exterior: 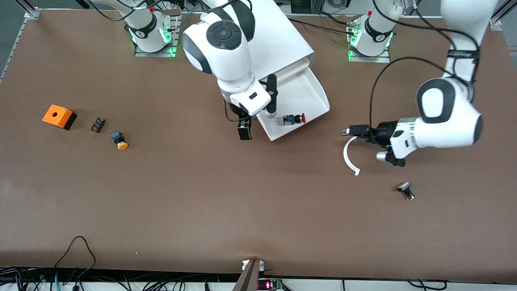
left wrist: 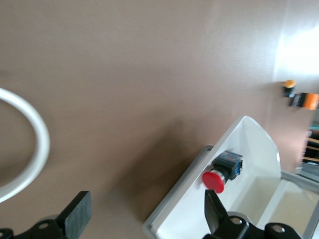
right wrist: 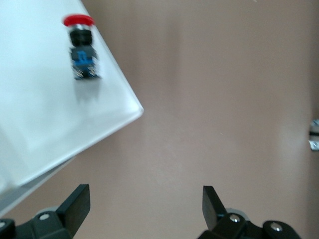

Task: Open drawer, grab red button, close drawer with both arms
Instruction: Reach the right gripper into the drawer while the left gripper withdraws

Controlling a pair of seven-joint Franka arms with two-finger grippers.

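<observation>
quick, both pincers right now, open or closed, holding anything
Left pincer: open, empty, over the table beside the open drawer.
Right pincer: open, empty, by the drawer's front lip.

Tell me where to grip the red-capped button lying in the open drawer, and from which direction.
Grip the button across its black-and-blue body, not the round red cap, which would probably slip. Come straight down from above: it lies on its side on the floor of the drawer, near the sloped front lip, with free space on both flanks for the fingers.

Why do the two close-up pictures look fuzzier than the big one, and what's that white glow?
Front view: sharp, evenly lit. Left wrist view: soft, with the button blurred, glare washing out one corner, a shadow beside the drawer. Right wrist view: button smeared, fingers dark.
</observation>
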